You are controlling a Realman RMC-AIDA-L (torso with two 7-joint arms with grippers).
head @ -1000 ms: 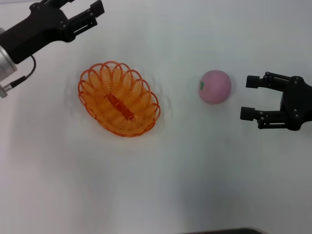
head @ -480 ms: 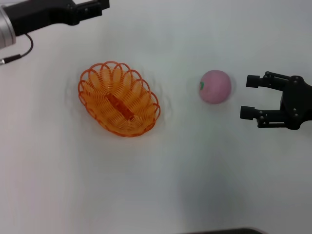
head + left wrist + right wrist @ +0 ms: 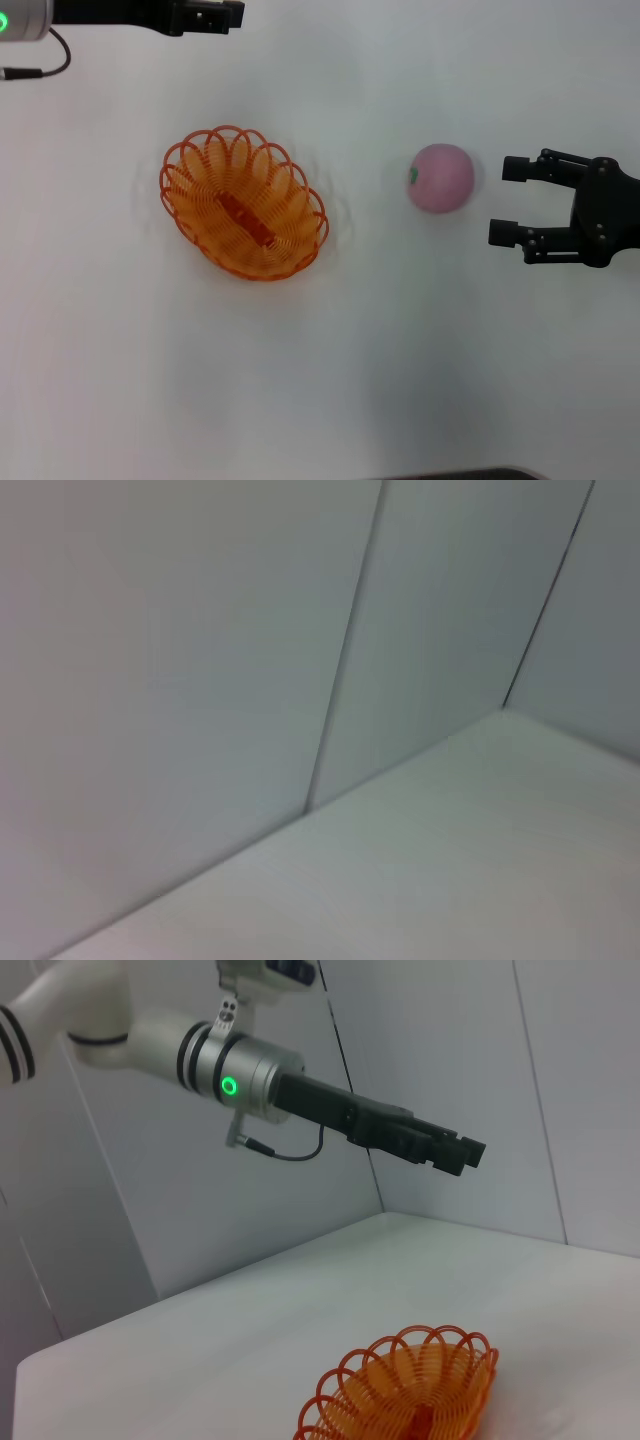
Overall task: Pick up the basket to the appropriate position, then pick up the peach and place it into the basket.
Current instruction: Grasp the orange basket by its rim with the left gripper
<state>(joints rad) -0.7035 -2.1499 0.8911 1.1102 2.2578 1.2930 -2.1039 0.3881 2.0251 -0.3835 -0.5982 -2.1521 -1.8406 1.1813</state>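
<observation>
Right gripper [image 3: 506,200] is sitting wide open and empty on my head view, just beside the peach [image 3: 440,178]. Left gripper [image 3: 215,17] is hovering high, open; my right wrist view is showing it well above the basket [image 3: 243,201].

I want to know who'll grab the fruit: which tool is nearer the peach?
Right. The right tool sits open just beside the peach, apart from it; the left tool is raised far off, beyond the basket.
</observation>
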